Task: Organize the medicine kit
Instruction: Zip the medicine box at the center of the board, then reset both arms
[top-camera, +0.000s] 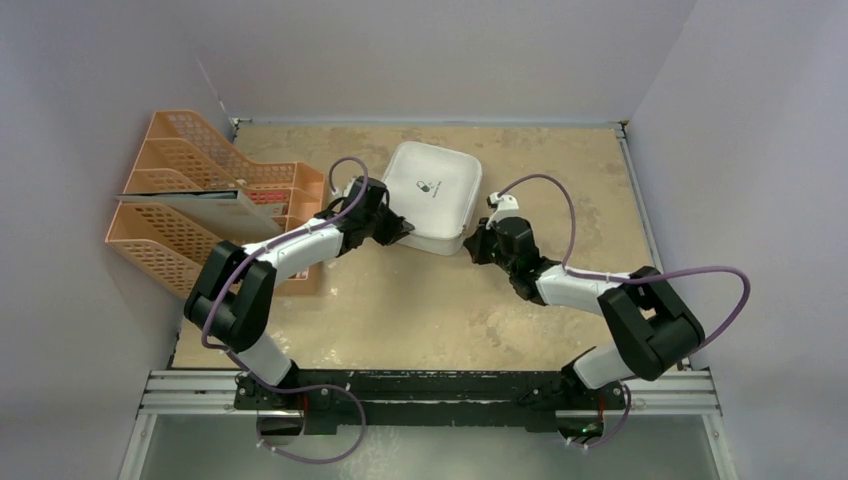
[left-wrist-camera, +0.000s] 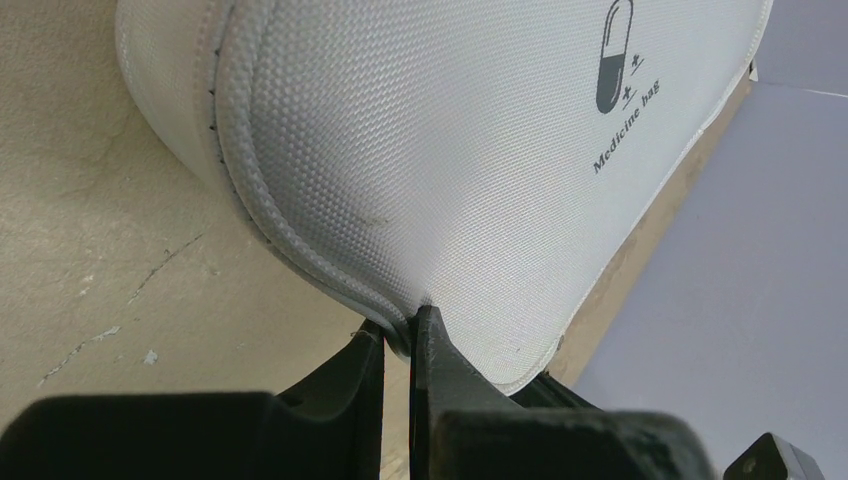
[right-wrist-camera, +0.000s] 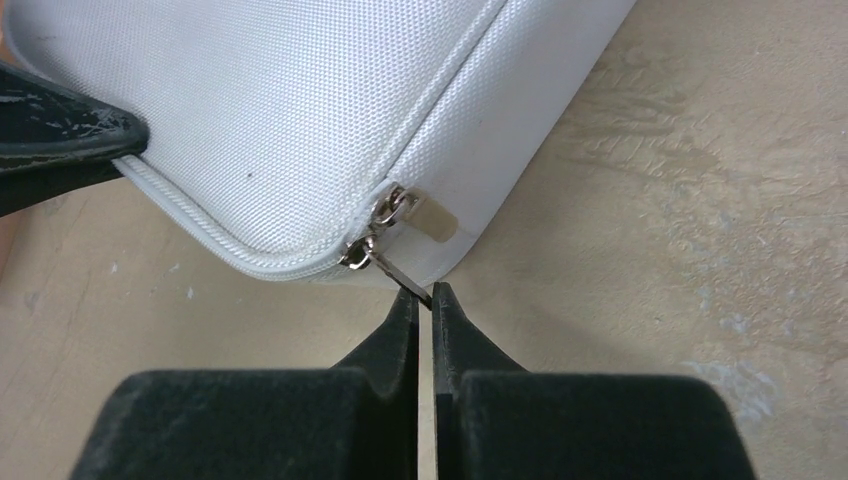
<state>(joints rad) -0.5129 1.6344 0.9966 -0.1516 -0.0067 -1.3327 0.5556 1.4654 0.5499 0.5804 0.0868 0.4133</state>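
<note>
Your left claw (left-wrist-camera: 398, 338) pinches the lid seam (left-wrist-camera: 290, 245) of the medicine kit (left-wrist-camera: 450, 150), directly ahead on the counter (left-wrist-camera: 120, 260); right claw (right-wrist-camera: 428, 300) clenches the zip pull (right-wrist-camera: 398, 272). Soft shell, likely light: pull steadily.

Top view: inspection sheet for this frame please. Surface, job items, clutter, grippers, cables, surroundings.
Surface: tan table, worn and stained.
Job's things: medicine kit, pale case, lid down, at the far middle; its zip pull sits at the near right corner.
Clutter: orange mesh file trays at the left, papers inside.
Grippers: left gripper pinched on the kit's lid seam at its near left corner; right gripper shut on the zip pull.
Cables: purple cables loop off both arms, none seen snagged on the kit.
Surroundings: pale walls on three sides; metal rail along the near edge.
</note>
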